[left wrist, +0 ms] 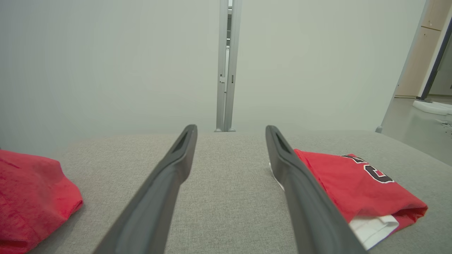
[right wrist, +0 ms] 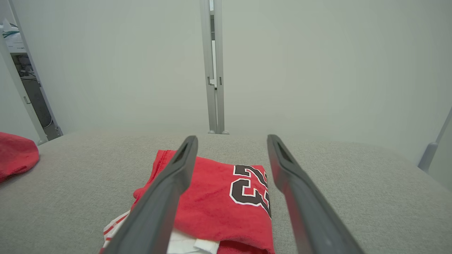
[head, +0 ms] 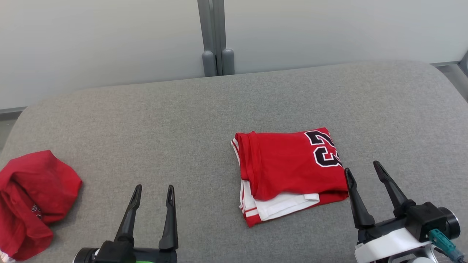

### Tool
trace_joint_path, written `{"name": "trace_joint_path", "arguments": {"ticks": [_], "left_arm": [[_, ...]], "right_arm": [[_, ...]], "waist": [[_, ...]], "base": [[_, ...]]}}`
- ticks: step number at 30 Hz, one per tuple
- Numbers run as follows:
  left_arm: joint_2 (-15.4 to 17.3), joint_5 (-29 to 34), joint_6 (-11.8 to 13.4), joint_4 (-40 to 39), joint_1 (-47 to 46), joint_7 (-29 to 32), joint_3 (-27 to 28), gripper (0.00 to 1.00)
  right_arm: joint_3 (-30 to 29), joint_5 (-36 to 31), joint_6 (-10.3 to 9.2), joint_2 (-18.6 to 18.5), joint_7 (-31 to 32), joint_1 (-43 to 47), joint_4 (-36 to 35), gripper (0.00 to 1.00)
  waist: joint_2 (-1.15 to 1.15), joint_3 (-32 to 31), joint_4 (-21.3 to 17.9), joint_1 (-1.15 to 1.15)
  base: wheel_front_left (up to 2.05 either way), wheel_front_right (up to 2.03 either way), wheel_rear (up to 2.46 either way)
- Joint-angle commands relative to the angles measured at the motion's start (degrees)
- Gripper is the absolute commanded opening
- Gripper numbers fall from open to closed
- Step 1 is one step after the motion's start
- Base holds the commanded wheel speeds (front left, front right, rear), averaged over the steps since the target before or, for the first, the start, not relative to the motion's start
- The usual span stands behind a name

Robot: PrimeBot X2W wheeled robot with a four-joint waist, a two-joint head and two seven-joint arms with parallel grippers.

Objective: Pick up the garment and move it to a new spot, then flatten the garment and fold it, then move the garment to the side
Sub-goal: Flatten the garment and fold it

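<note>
Head view: your left tool and right tool gape empty; folded jersey at right tool's ten o'clock probably awaits shifting aside.

A red garment with white trim and black, white-edged numbers is seen on grey fabric.

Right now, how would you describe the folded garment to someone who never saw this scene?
Start at the wide grey padded surface. Right of its middle, near the right gripper, lies the folded red garment. Unlike the crumpled red garment at the left edge, it is a neat rectangle with number 23 and white trim.
</note>
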Motion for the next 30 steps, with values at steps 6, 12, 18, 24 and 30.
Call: {"name": "trace_joint_path", "arguments": {"ticks": [6,12,18,24,30], "left_arm": [[0.11,0.75,0.31,1.87,2.83,0.01,0.84,1.0],[0.11,0.99,-0.18,3.0,3.02,0.0,0.93,1.0],[0.11,0.5,-0.18,3.55,3.1,0.0,1.63,1.0],[0.1,-0.16,0.26,3.75,2.88,0.0,1.74,1.0],[0.1,-0.24,0.32,3.93,1.84,0.0,1.76,1.0]], "right_arm": [[-0.73,0.26,0.01,1.36,-0.13,2.35,0.78,1.0],[-1.26,0.67,0.01,2.2,-0.14,2.61,1.24,1.0],[-0.93,0.72,0.01,2.64,-0.14,2.56,1.61,1.0],[-0.19,0.96,0.01,2.53,-0.14,2.01,1.89,1.0],[0.19,1.2,0.01,2.26,-0.14,1.42,2.18,1.0]], "waist": [[0.0,-1.65,0.0,0.0],[0.0,-1.94,0.02,0.0],[0.0,-2.03,0.12,0.0],[0.0,-1.84,0.08,0.0],[0.0,-1.47,0.1,0.0]], "base": [[0.0,0.0,0.0],[0.0,0.0,0.0],[0.0,0.0,0.0],[0.0,0.0,0.0],[0.0,0.0,0.0]]}}
